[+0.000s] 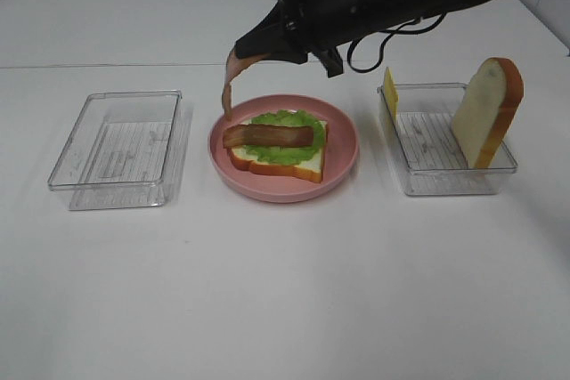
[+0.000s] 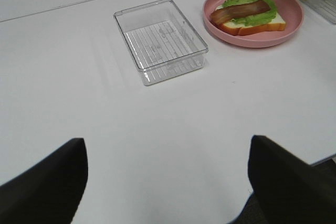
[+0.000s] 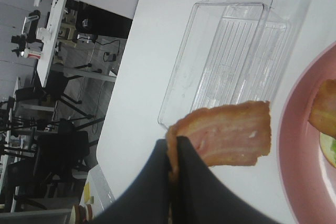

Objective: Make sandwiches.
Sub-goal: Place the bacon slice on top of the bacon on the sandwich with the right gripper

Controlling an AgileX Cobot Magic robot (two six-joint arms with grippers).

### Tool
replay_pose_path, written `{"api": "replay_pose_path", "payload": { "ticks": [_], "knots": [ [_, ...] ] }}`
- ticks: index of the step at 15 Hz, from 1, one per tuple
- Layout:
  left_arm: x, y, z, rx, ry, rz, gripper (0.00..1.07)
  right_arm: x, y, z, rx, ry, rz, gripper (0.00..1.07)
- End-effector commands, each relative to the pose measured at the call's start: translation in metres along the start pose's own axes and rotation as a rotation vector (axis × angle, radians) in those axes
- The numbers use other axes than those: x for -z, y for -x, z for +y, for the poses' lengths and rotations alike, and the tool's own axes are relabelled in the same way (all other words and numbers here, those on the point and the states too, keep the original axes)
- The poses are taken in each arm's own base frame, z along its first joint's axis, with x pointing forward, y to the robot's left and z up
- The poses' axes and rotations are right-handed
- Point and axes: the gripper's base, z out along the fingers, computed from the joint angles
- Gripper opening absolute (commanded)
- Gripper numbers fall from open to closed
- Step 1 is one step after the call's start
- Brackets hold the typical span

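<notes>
On the pink plate [image 1: 343,162] lies a white bread slice [image 1: 298,165] with a green lettuce leaf [image 1: 287,150] and one reddish-brown bacon strip [image 1: 267,136] on top. It also shows in the left wrist view [image 2: 241,11]. My right gripper [image 1: 245,51] reaches across from the right and is shut on a second bacon strip [image 1: 229,86], which hangs down above the plate's left rim; the right wrist view shows the strip [image 3: 226,136] pinched. My left gripper's fingers [image 2: 42,187] are spread apart, open and empty, near the table's front.
An empty clear tray [image 1: 120,149] stands left of the plate. A clear tray [image 1: 441,171] at the right holds an upright bread slice [image 1: 485,113] and a yellow cheese slice [image 1: 390,91].
</notes>
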Motion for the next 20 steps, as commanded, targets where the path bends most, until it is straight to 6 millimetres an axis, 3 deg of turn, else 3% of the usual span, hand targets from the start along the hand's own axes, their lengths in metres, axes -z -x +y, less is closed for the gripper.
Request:
{"api": "replay_pose_path", "payload": {
  "ticks": [1, 3, 7, 12, 16, 18, 20],
  "knots": [
    [0.002, -0.001, 0.0, 0.009, 0.0, -0.03, 0.79, -0.019, -0.004, -0.009, -0.068, 0.015, -0.025, 0.0],
    [0.002, -0.001, 0.0, 0.009, 0.001, -0.03, 0.79, -0.032, -0.009, -0.036, -0.097, -0.055, -0.021, 0.0],
    [0.002, -0.001, 0.0, 0.009, 0.001, -0.03, 0.79, -0.022, -0.004, -0.056, -0.061, -0.232, -0.037, 0.0],
    [0.002, -0.001, 0.0, 0.009, 0.001, -0.03, 0.79, -0.017, -0.004, -0.065, 0.019, -0.369, -0.02, 0.02],
    [0.002, -0.001, 0.0, 0.009, 0.001, -0.03, 0.79, -0.003, 0.002, -0.06, 0.123, -0.469, -0.027, 0.07],
    [0.002, -0.001, 0.0, 0.009, 0.001, -0.03, 0.79, 0.001, 0.003, -0.058, 0.15, -0.5, -0.02, 0.19],
    [0.002, -0.001, 0.0, 0.009, 0.001, -0.03, 0.79, 0.001, 0.003, -0.058, 0.15, -0.499, -0.018, 0.52]
  ]
}}
